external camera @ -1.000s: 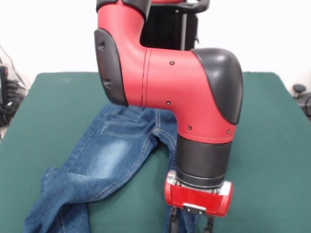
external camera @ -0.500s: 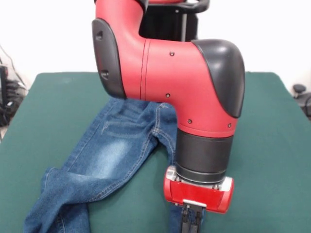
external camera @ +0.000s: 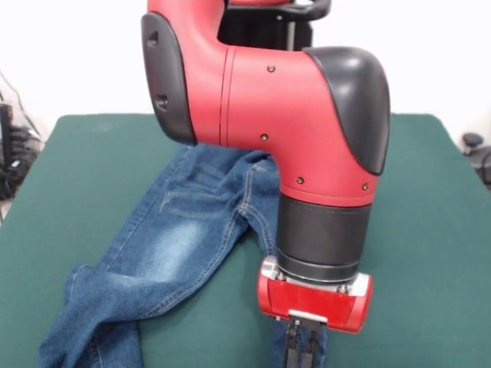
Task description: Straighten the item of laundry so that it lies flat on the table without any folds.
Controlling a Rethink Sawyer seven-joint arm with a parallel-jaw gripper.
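The blue jeans [external camera: 180, 238] lie rumpled on the green bench [external camera: 69, 169], one leg folded at its hem; the tool [external camera: 301, 349] pinches the other leg.

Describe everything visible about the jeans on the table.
The jeans are small, blue denim with a faded pale thigh patch and orange-tan stitching. They lie on the green table, waist toward the far side behind the arm. One leg runs to the near left corner, its hem end folded and bunched. The other leg runs under the gripper, whose fingers are shut on its cloth.
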